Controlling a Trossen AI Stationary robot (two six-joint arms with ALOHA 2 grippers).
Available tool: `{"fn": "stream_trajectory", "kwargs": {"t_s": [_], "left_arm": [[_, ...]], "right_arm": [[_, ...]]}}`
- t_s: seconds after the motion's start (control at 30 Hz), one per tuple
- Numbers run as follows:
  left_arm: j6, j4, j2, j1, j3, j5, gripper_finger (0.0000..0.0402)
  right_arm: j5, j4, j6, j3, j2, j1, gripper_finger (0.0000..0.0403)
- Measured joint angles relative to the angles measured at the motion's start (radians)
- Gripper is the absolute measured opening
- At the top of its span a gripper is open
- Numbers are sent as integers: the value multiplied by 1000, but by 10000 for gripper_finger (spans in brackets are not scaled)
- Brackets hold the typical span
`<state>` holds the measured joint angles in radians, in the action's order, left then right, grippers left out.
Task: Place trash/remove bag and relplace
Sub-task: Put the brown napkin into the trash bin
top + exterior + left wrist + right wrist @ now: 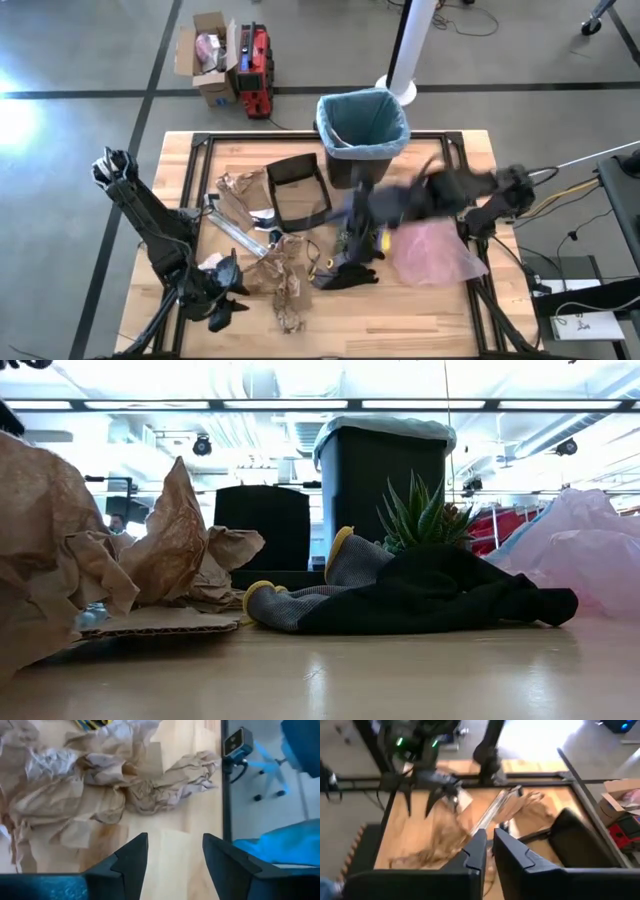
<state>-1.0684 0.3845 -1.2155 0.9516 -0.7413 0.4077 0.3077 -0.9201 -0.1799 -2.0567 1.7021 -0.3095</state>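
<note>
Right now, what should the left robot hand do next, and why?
Probably ease the left gripper forward and down onto the crumpled brown paper. Its fingers stand open and empty over bare wood, the paper lies just ahead, and the lined bin waits at the table's far edge.

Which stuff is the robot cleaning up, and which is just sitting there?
For the job: crumpled brown paper, teal bag lining the black bin.
Just lying about: glove, green plant, pink bag, black box.
</note>
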Motion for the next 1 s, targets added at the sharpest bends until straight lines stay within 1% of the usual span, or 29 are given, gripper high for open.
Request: {"fn": "stream_trajectory", "kwargs": {"t_s": [0.07, 0.13, 0.23, 0.33, 0.47, 0.53, 0.6, 0.67, 0.77, 0.83, 0.9, 1.0], "left_arm": [[33, -4, -38, -2, -19, 24, 179], [89, -1, -80, -3, -34, 40, 182], [155, -4, -145, -5, -63, 57, 186], [189, -1, -204, -10, -89, 78, 189], [219, 19, -267, -12, -128, 190, 189], [230, 24, -296, -14, -137, 247, 186], [230, 23, -321, -22, -142, 281, 183], [230, 16, -342, -38, -143, 281, 179], [222, 21, -353, -59, -142, 274, 172], [230, 25, -340, -69, -146, 250, 168], [245, 43, -313, -76, -155, 212, 165], [241, 103, -265, -77, -181, 170, 160]], "right_arm": [[42, 9, -28, 1, 48, -59, 46], [61, 29, -49, 1, 100, -102, 66], [60, 51, -56, 1, 184, -152, 97], [57, 75, -47, 2, 268, -182, 128], [48, 80, -94, 3, 339, -213, 160], [30, 82, -132, 2, 355, -225, 172], [32, 76, -160, 2, 363, -236, 180], [34, 53, -170, 2, 375, -240, 183], [70, 38, -177, 4, 404, -237, 180], [55, 97, -163, 6, 434, -227, 177], [12, 184, -123, 6, 459, -215, 174], [-65, 323, -1, 6, 489, -194, 172]]}}
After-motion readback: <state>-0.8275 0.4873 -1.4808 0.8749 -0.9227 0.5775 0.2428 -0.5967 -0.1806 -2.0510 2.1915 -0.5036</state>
